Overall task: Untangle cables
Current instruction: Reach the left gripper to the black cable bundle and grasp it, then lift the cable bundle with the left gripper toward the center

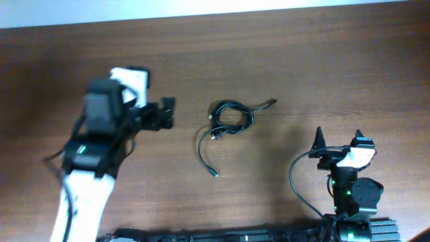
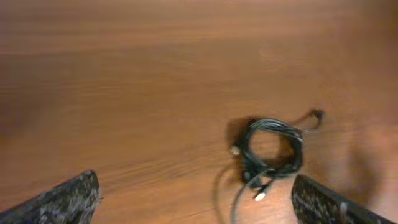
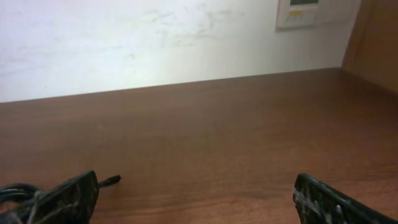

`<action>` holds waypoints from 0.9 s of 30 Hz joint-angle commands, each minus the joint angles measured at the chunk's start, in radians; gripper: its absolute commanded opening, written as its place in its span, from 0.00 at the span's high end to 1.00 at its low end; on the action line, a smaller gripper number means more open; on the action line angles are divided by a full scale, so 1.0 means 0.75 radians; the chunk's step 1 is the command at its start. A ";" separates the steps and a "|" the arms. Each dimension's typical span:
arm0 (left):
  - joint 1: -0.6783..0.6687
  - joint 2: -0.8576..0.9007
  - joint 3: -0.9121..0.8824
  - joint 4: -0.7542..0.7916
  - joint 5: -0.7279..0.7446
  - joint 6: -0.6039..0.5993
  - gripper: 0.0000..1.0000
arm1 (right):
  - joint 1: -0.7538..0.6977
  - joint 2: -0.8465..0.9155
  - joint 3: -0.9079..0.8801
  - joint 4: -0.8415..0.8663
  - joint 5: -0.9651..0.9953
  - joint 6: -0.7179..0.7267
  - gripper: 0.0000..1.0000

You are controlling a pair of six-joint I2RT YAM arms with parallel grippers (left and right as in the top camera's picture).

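Observation:
The cables (image 1: 231, 119) lie as a small tangled black coil in the middle of the wooden table, with one plug end (image 1: 272, 103) sticking out to the upper right and a loose tail (image 1: 205, 160) curving down to a light-tipped plug. My left gripper (image 1: 163, 114) is open and empty, left of the coil. In the left wrist view the coil (image 2: 272, 149) sits ahead between the open fingers (image 2: 196, 199), toward the right. My right gripper (image 1: 338, 140) is open and empty at the lower right. In the right wrist view a plug (image 3: 112, 180) shows past the left finger.
The brown wooden table (image 1: 302, 60) spreads around the coil. A thick black robot wire (image 1: 299, 185) loops beside the right arm's base. A white wall (image 3: 155, 37) with a small panel (image 3: 303, 12) stands behind the table's far edge.

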 commanded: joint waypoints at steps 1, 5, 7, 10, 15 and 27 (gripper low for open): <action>-0.198 0.213 0.055 0.055 0.035 -0.050 0.01 | -0.006 -0.008 -0.009 -0.005 0.001 -0.010 0.01; -0.347 0.540 0.054 0.245 0.253 -0.371 0.16 | -0.006 -0.008 -0.009 -0.005 0.001 -0.009 0.02; -0.402 0.633 0.054 0.255 -0.025 -0.719 0.26 | -0.006 -0.008 -0.009 -0.005 0.001 -0.010 0.01; -0.562 0.767 0.054 0.329 -0.453 -0.771 0.28 | -0.006 -0.008 -0.009 -0.005 0.001 -0.010 0.02; -0.589 0.939 0.054 0.392 -0.466 -0.850 0.41 | -0.006 -0.008 -0.009 -0.005 0.001 -0.010 0.01; -0.329 0.881 0.114 -0.025 -0.794 -0.604 1.00 | -0.006 -0.008 -0.009 -0.005 0.001 -0.009 0.02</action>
